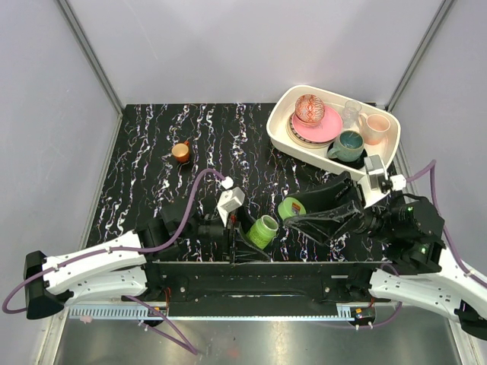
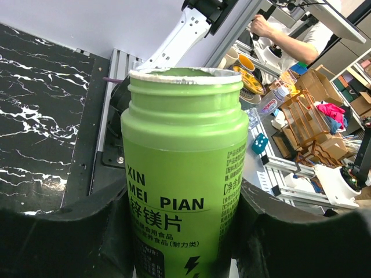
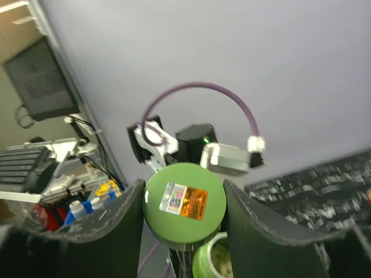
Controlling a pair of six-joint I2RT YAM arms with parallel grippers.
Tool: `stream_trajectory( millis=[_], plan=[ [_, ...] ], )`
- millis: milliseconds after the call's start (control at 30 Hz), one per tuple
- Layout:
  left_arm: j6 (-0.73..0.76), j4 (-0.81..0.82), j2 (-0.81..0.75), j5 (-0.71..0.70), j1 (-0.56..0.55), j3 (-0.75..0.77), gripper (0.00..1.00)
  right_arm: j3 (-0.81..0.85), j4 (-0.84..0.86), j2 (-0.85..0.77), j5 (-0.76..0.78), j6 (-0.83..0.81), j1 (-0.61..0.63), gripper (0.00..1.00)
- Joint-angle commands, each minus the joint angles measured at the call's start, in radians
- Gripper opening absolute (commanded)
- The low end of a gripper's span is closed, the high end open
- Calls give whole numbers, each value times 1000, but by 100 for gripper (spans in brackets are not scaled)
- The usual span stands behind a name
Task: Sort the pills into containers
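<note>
Black marbled table (image 1: 152,152): 1 white tray (image 1: 278,137) of crockery is noted at the far right corner. 1 green pill bottle (image 2: 179,174), uncapped, is pinched between the fingers of the left gripper (image 2: 181,231) near the table's front edge. Its green cap (image 3: 185,205) is clamped in the right gripper (image 3: 184,194), close beside the bottle's mouth. 1 small orange cup (image 1: 181,152) stands well apart, far left. Pale pills (image 3: 219,259) are seen inside the bottle's mouth.

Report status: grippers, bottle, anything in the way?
Left gripper shut on green bottle, uncapped. Right gripper shut on green cap. Pill box not sighted.
</note>
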Motion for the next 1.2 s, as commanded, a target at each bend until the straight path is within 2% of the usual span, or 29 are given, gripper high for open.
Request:
stream_trajectory(
  millis=[0,100,200,400,833,1167],
  plan=[
    [11,14,-20,-47,1,16,0,114,-284,48,235,-33,8,0],
    [18,-14,-32,-70,1,20,0,188,-468,95,374,-47,8,0],
    [25,-34,-43,-84,1,22,0,237,-593,137,447,-50,8,0],
    [34,-56,-39,-104,1,29,0,287,-731,187,488,-41,8,0],
    [43,-68,-12,-104,1,54,0,280,-776,186,392,-30,8,0],
    [49,-83,-5,-133,1,63,0,274,-798,204,226,-47,8,0]
  ],
)
